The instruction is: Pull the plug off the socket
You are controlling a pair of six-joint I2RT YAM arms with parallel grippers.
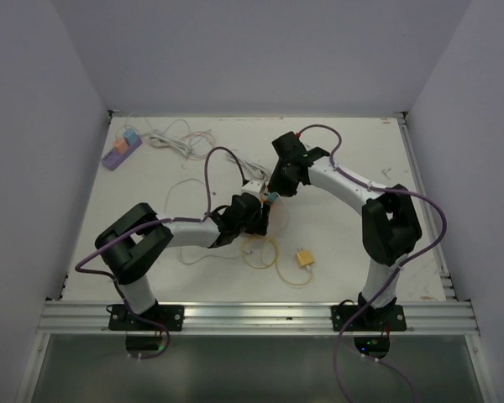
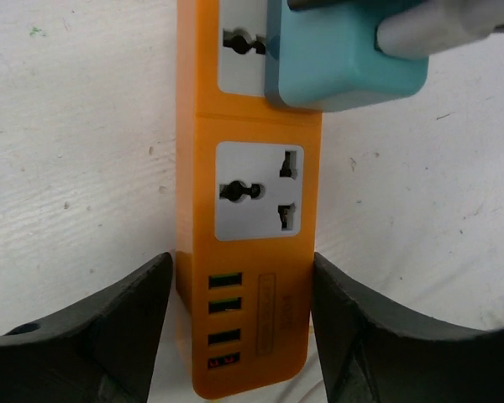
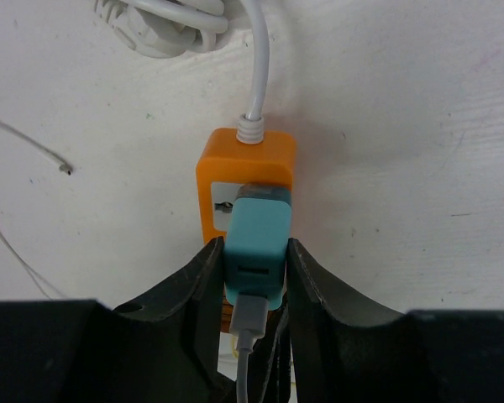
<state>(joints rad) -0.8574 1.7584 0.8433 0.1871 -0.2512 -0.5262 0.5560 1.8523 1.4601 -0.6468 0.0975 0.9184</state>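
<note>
An orange power strip (image 2: 248, 218) lies on the white table, with its white cord (image 3: 260, 59) leading away. A teal plug (image 3: 256, 239) sits in its end socket and also shows in the left wrist view (image 2: 344, 59); a grey cable (image 3: 248, 327) comes out of the plug. My left gripper (image 2: 242, 269) is open around the strip's USB end, one finger on each side. My right gripper (image 3: 254, 252) is shut on the teal plug, both fingers pressed against its sides. In the top view the two grippers, left (image 1: 250, 210) and right (image 1: 273, 195), meet at mid-table.
A purple power strip (image 1: 122, 149) lies at the back left beside a coil of white cable (image 1: 181, 138). A yellow adapter (image 1: 305, 259) with a looped yellow cable (image 1: 260, 252) lies near the front centre. Walls enclose the table on three sides.
</note>
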